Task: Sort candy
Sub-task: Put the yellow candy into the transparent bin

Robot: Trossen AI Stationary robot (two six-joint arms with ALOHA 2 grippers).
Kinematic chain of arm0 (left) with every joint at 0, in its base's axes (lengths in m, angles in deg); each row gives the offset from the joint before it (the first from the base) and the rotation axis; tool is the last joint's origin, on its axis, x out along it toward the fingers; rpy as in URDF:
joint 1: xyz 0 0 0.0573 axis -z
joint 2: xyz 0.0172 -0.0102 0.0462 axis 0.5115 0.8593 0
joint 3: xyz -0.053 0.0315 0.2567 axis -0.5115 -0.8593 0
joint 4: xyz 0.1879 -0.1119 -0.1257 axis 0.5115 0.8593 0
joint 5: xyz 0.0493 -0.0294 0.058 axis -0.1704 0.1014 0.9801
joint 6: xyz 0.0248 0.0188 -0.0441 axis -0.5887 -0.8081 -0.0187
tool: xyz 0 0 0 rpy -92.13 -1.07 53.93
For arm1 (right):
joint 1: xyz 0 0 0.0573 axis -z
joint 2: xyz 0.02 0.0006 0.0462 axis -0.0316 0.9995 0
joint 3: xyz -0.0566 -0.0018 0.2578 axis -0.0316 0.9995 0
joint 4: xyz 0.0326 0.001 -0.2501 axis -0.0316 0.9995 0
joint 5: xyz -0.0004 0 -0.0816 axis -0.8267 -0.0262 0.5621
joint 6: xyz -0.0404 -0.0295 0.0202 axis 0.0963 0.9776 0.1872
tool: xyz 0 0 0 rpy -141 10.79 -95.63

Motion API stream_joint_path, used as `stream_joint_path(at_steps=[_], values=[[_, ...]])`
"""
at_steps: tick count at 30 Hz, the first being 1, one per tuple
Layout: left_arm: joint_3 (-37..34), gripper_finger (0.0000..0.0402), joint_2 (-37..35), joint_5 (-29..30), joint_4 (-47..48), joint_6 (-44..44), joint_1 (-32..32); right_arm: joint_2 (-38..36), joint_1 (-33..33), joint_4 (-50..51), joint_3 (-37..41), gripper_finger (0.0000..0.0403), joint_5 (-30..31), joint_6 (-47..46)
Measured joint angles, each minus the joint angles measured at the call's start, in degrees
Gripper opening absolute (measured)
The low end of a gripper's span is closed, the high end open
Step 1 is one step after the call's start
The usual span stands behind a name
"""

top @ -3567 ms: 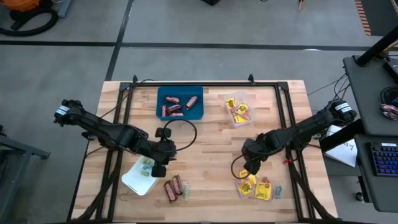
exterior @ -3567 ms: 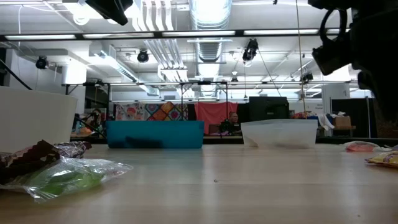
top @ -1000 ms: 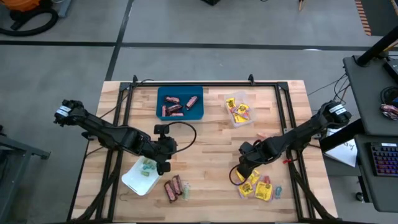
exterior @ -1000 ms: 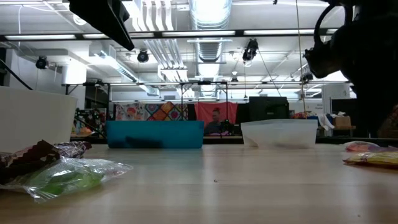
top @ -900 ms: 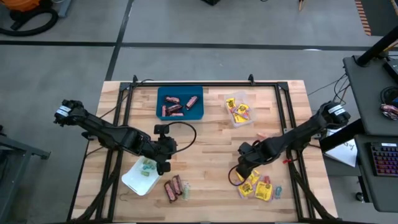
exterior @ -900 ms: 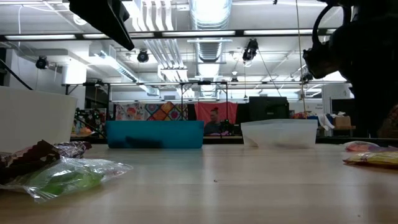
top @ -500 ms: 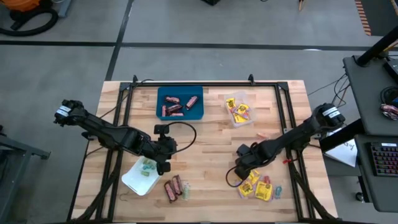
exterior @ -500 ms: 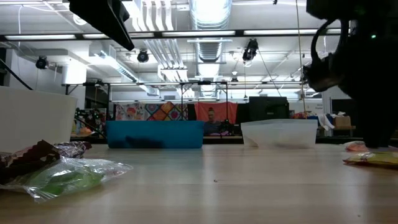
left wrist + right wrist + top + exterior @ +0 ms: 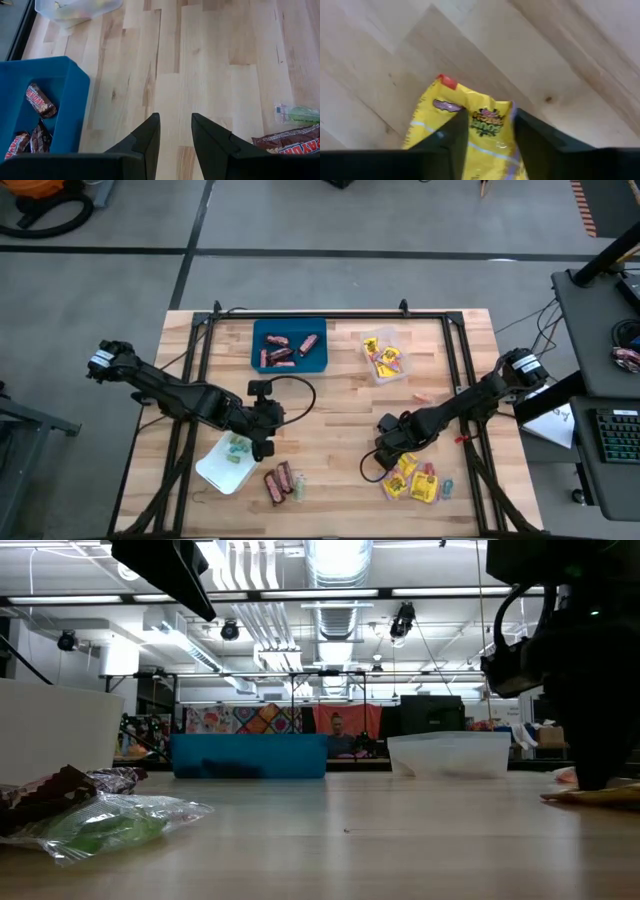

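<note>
Standing by the desk (image 9: 340,420), I'd start with the layout. The blue tray (image 9: 289,345) at the far side holds brown-red mini bars (image 9: 278,350), the clear tray (image 9: 384,358) next to it holds yellow packets (image 9: 384,358), and the white tray (image 9: 226,463) sits near the front on the left with pastel sweets (image 9: 236,448) in it. Unsorted candy lies in two clumps at the front: a couple of mini bars and a green sweet just right of the white tray, and a heap of yellow packets (image 9: 412,480) with a few pastel pieces on the right.

The right tool (image 9: 490,127) is down on the far edge of that heap, its fingers spread with one on either side of a single yellow packet (image 9: 470,135), not yet pinching it as far as I can judge. To do this well, I'd press straight down so both tips sit flat against the desk and close on the middle of the wrapper rather than its crinkly end, so it doesn't slip or drag a neighbour along. Then lift clear before swinging over to the clear tray.

The left tool (image 9: 174,132) hovers over bare wood between the blue tray and the front mini bars, fingers slightly apart and empty.
</note>
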Motion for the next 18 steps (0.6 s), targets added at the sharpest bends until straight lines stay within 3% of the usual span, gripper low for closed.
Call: stream_joint_path(at_steps=[7, 18], values=[[0.0, 0.0096, 0.0, 0.0, 0.0, 0.0, 0.0, -0.4, 0.5, -0.3, 0.1, 0.0023, 3.2, 0.3], [0.0, 0.0096, 0.0, 0.0, 0.0, 0.0, 0.0, -5.0, 0.7, -0.8, 0.2, 0.0009, 7.6, 6.6]])
